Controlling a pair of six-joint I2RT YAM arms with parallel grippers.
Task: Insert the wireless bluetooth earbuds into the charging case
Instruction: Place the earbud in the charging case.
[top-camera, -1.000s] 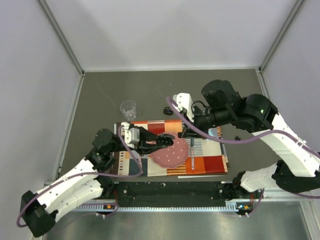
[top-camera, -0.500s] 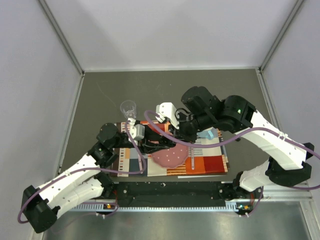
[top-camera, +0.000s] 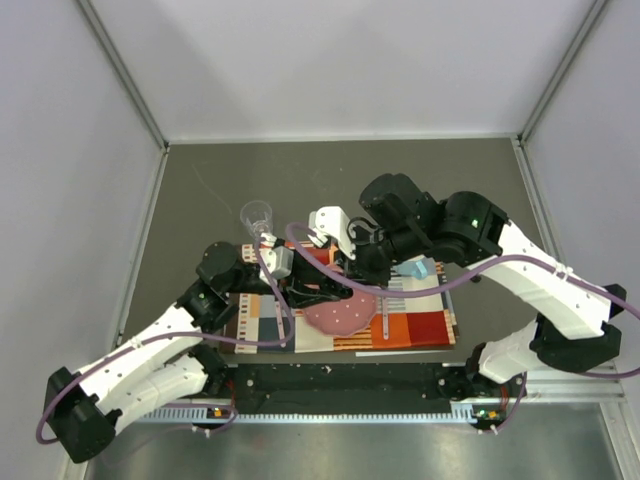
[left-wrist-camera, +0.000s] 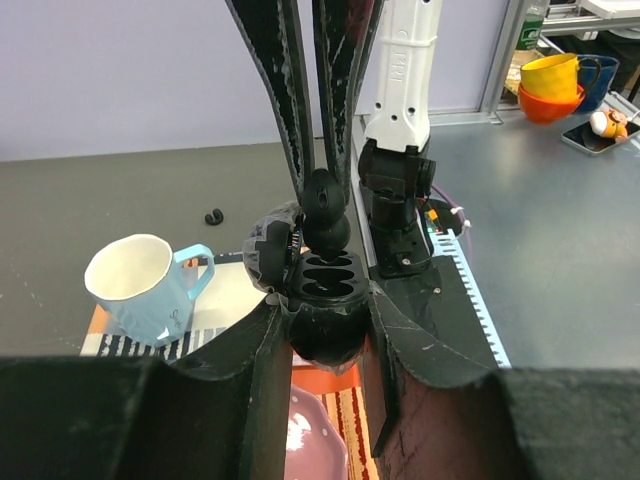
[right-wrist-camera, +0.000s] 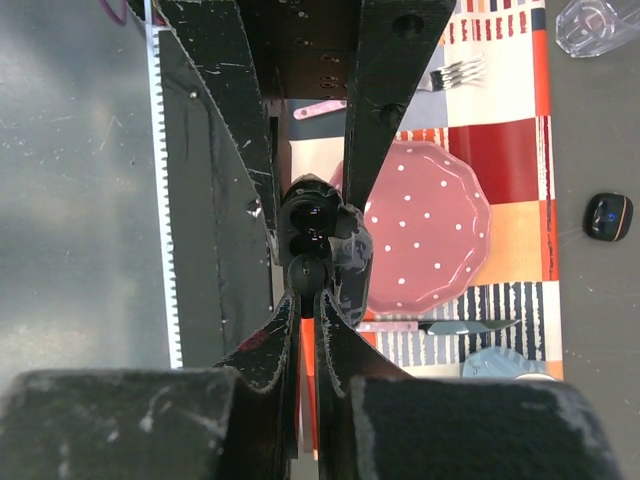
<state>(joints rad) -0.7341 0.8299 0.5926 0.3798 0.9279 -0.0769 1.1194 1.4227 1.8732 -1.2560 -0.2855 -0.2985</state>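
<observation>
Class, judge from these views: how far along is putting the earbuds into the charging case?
Done: the left gripper holds the charging case open, both sockets looking empty. In hand: the right gripper pinches one earbud just above the sockets. Left: seat it, then fetch what looks like the other earbud lying on the table.

The charging case (left-wrist-camera: 325, 340) is clamped between the fingers of the left gripper (left-wrist-camera: 324, 312), its lid swung back to the left and two wells exposed. An earbud (left-wrist-camera: 326, 203) is pinched by the right gripper (left-wrist-camera: 327, 188) directly over the wells; whether contact is made cannot be told. A blue mug (left-wrist-camera: 140, 285) is seen upright at the left, and a small black object (left-wrist-camera: 213, 216) beyond it on the grey table (left-wrist-camera: 120, 190).
</observation>
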